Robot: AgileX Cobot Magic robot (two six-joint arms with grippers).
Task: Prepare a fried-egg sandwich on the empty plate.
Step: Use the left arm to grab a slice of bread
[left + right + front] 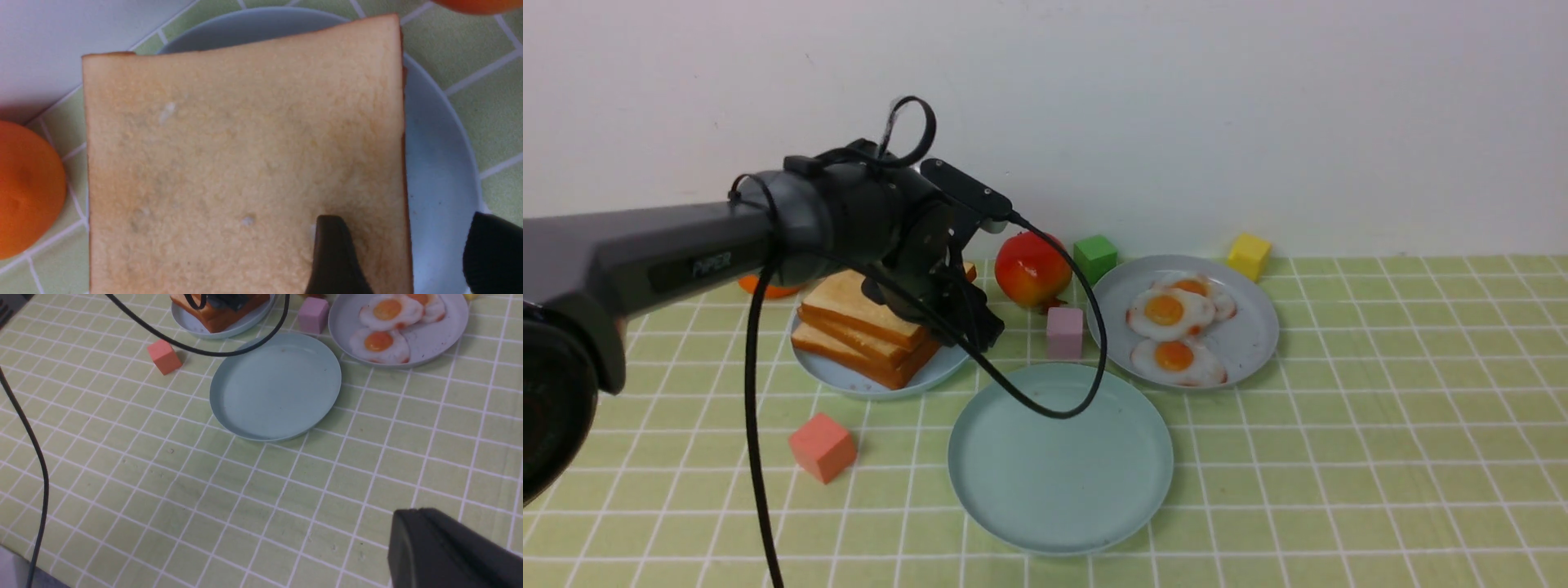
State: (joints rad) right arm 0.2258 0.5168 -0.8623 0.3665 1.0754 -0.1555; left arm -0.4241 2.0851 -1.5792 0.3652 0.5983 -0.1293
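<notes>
Hovering over the stack of square golden-brown toast slices [862, 327] on the round light blue plastic plate [931, 371], the left gripper [404, 228] has its jaws apart. One dark finger [333, 253] lies over the top slice; the other is cut off at the frame edge, beyond the crust. Contact cannot be judged. In the front view the wrist hides the fingertips. The round pale mint-teal plastic plate [1060, 457] sits bare at front centre, near the grey-blue plate [1250, 343] of white fried eggs [1168, 310]. The right gripper [408, 539] is mostly out of frame, jaws together.
</notes>
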